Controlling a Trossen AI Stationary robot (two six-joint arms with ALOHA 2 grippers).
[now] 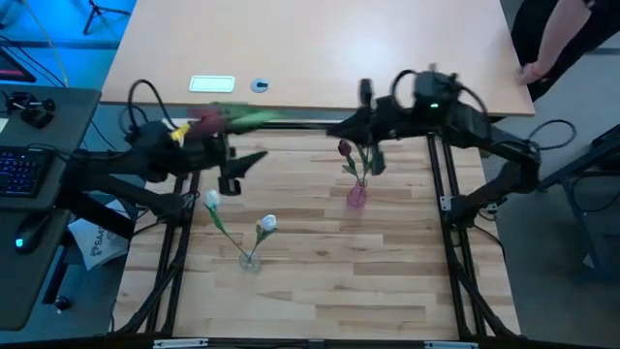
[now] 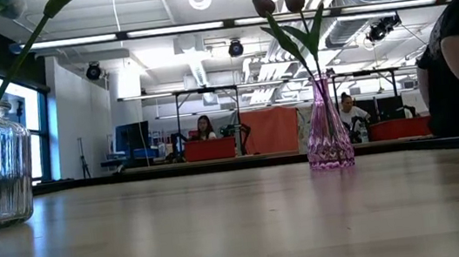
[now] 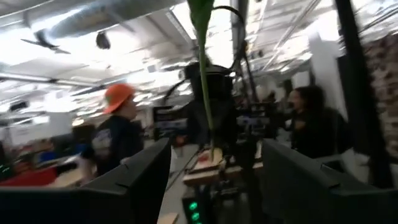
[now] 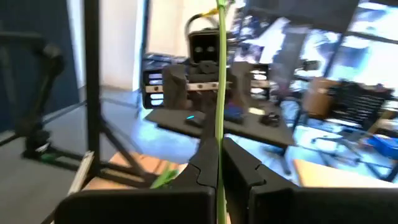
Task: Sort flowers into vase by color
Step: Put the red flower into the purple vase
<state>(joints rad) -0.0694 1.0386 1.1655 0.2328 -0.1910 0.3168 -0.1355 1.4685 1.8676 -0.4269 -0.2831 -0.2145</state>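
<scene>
Bench point(image 1: 320, 281) of pale wood carries two vases, with both dark arms reaching toward each other above its far edge. A person point(image 1: 552, 39) stands at the far right corner.

Between the arms a dark red tulip point(image 1: 209, 118) hangs level in the air, its green stem point(image 1: 281, 120) running from the left gripper point(image 1: 254, 160) across to the right gripper point(image 1: 339, 129). The right wrist view shows that gripper's jaws pinched narrow on the stem point(image 4: 219, 93). The left gripper's jaws stand wide apart, their fingers point(image 3: 134, 180) well clear of the stem point(image 3: 205, 93) seen beyond them.

A clear glass vase point(image 1: 250, 260) sits near the middle of the bench toward its left and holds the two white tulips point(image 1: 268, 224), which lean apart. A pink vase point(image 1: 356, 196) stands to its right, farther back, just below the right gripper, and holds a dark red tulip point(image 1: 345, 148); the low view shows two dark buds point(image 2: 264, 4) above this vase.
</scene>
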